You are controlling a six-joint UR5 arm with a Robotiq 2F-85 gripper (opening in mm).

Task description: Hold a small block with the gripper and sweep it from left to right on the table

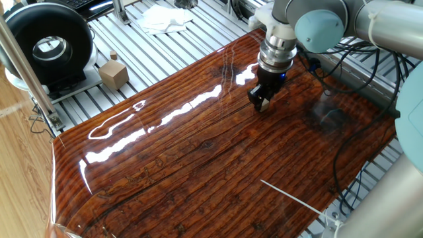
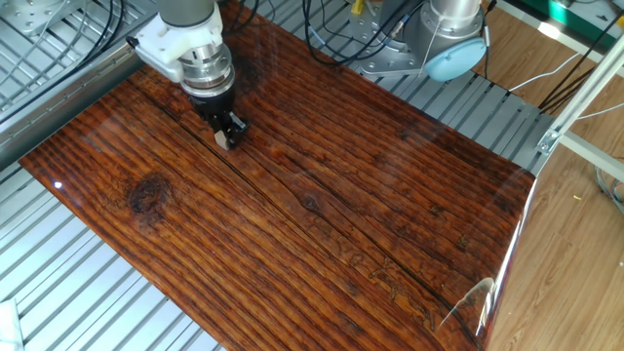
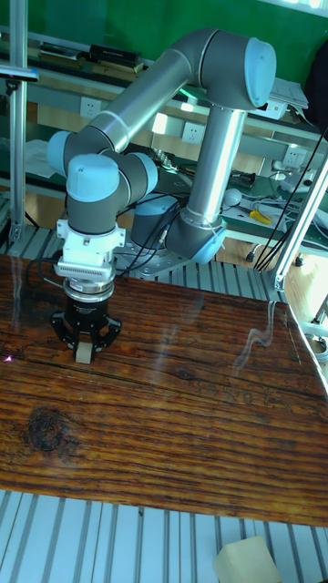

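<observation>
Near one end of the table (image 2: 390, 195), about midway between its long edges: gripper (image 2: 223, 137) (image 1: 262, 104) (image 3: 84, 353) pointing straight down, clamped on the small block (image 2: 221, 142) (image 1: 264, 105) (image 3: 84, 354) (pale wood between black fingers), block bottom touching the glossy board.
</observation>
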